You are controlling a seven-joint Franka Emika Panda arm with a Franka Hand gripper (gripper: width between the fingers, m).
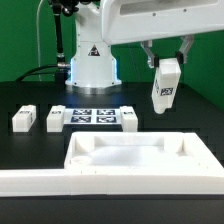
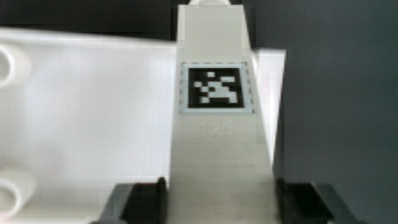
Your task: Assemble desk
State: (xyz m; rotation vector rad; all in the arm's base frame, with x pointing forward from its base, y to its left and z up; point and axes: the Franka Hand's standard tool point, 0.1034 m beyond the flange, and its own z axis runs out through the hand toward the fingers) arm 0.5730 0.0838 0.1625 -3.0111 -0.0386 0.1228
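My gripper (image 1: pixel 166 62) is shut on a white square desk leg (image 1: pixel 165 86) with a black-and-white tag and holds it in the air above the table, over the right end of the desk top. In the wrist view the leg (image 2: pixel 221 110) runs between my two fingers (image 2: pixel 139 203), which press on its sides. The white desk top (image 1: pixel 135 157), with raised rim, lies at the front; it shows in the wrist view (image 2: pixel 80 110) below the leg. Three more legs lie on the table: one at the exterior view's left (image 1: pixel 24 119), one beside it (image 1: pixel 55 119), one by the marker board (image 1: pixel 129 118).
The marker board (image 1: pixel 92 116) lies flat in the middle in front of the arm's white base (image 1: pixel 90 62). A long white L-shaped rail (image 1: pixel 60 181) runs along the front edge. Cables hang at the back left.
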